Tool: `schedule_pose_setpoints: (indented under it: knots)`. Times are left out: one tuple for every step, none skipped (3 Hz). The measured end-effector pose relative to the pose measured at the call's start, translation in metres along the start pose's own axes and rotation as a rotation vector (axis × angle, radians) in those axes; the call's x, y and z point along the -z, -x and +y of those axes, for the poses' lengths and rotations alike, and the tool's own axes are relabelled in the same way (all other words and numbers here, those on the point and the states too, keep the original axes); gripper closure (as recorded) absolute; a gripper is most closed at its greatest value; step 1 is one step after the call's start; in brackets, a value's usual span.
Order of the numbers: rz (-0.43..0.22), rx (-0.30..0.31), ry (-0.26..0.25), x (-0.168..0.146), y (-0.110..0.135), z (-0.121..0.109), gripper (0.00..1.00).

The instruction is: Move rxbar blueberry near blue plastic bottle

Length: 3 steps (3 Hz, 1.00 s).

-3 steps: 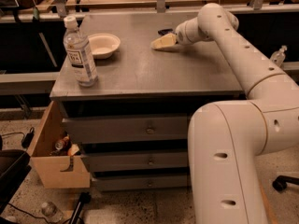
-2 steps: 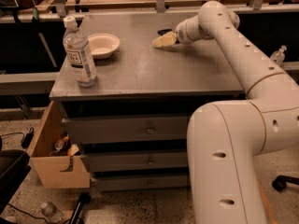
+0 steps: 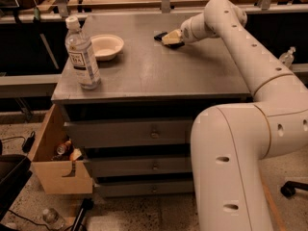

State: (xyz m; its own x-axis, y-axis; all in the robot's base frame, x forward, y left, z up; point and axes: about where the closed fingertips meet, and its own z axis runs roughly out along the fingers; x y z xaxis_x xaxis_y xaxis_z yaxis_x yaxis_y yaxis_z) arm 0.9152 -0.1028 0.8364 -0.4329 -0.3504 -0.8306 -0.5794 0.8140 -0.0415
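The rxbar blueberry (image 3: 160, 35) is a small dark bar at the far middle of the grey table top (image 3: 154, 73); its dark end sticks out to the left of my gripper. My gripper (image 3: 170, 37) is shut on it and holds it just above the table, with a shadow beneath. The blue plastic bottle (image 3: 82, 54) is a clear bottle with a white cap and white label. It stands upright near the table's front left corner, well to the left of the gripper.
A shallow cream bowl (image 3: 107, 46) sits just behind and right of the bottle. The table has drawers (image 3: 154, 134) below. An open cardboard box (image 3: 55, 158) stands on the floor at the left. My arm (image 3: 250, 66) spans the table's right side.
My gripper has risen slightly off the table at the far side, and the dark bar has come with it, shifting a little left. The bottle and bowl have not moved.
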Motion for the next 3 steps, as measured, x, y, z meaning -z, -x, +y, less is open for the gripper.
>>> schedule_pose_setpoints:
  knots:
    - [0.0, 0.0, 0.0, -0.0001, -0.0001, 0.0001, 1.0]
    - [0.0, 0.0, 0.0, 0.0001, 0.0003, 0.0001, 1.0]
    - [0.0, 0.001, 0.0, 0.0007, 0.0012, 0.0001, 1.0]
